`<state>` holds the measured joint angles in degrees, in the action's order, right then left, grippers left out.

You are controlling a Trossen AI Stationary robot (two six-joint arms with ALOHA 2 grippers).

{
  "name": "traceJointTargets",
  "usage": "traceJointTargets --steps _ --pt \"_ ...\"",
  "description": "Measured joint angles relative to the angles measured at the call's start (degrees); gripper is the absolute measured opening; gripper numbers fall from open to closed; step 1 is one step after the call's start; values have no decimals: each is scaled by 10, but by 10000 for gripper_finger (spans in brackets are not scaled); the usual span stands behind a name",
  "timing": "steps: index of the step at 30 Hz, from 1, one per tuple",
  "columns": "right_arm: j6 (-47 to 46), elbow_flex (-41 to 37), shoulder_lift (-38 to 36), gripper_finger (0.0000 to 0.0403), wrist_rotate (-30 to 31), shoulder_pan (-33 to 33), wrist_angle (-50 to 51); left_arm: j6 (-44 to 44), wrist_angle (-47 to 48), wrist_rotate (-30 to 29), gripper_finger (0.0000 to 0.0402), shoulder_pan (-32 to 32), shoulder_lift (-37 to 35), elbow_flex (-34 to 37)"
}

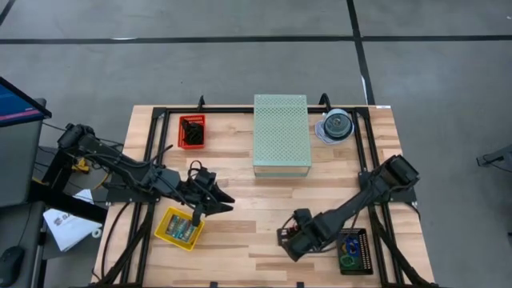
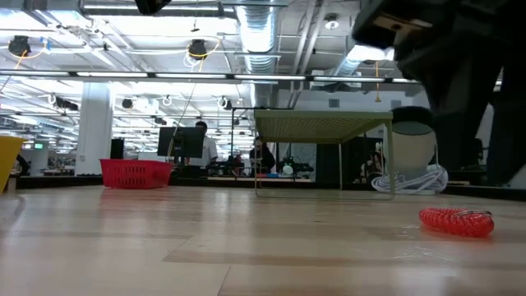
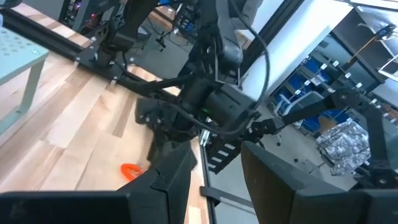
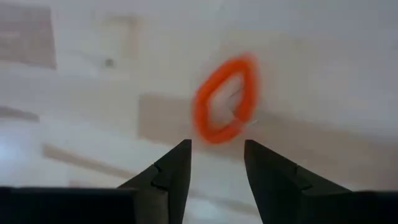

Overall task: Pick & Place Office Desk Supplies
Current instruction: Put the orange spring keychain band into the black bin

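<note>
Right gripper (image 4: 216, 155): jaws apart, empty, hovering above the orange elastic loop (image 4: 225, 99) lying flat on the table (image 1: 240, 224), at your 12 o'clock. Risk: you pinch short and the springy loop skids aside. Left gripper (image 1: 214, 200): jaws apart, over bare table right of yellow tray (image 1: 166, 228).

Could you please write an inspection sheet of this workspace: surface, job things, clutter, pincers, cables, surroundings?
Surface: wooden table with a black frame along its edges.
Job things: orange elastic loop lying on the wood; yellow tray, red basket and black tray each hold small items.
Clutter: pale green perforated stand; disc spindle.
Pincers: right pincer open, empty, above the loop; left pincer open, empty, over bare wood right of the yellow tray.
Cables: white cable coiled by the spindle.
Surroundings: grey floor, a monitor at the left, papers on the floor; workshop with people behind.
</note>
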<state>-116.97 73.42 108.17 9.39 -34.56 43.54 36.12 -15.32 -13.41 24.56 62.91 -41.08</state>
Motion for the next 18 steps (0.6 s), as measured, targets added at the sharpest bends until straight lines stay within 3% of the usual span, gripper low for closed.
traceJointTargets --steps 9,18 --pt "-67 1 49 125 8 -26 -43 -2 2 0 136 0 1 0" --pt "-95 1 56 119 41 -17 -8 0 -3 2 136 0 1 0"
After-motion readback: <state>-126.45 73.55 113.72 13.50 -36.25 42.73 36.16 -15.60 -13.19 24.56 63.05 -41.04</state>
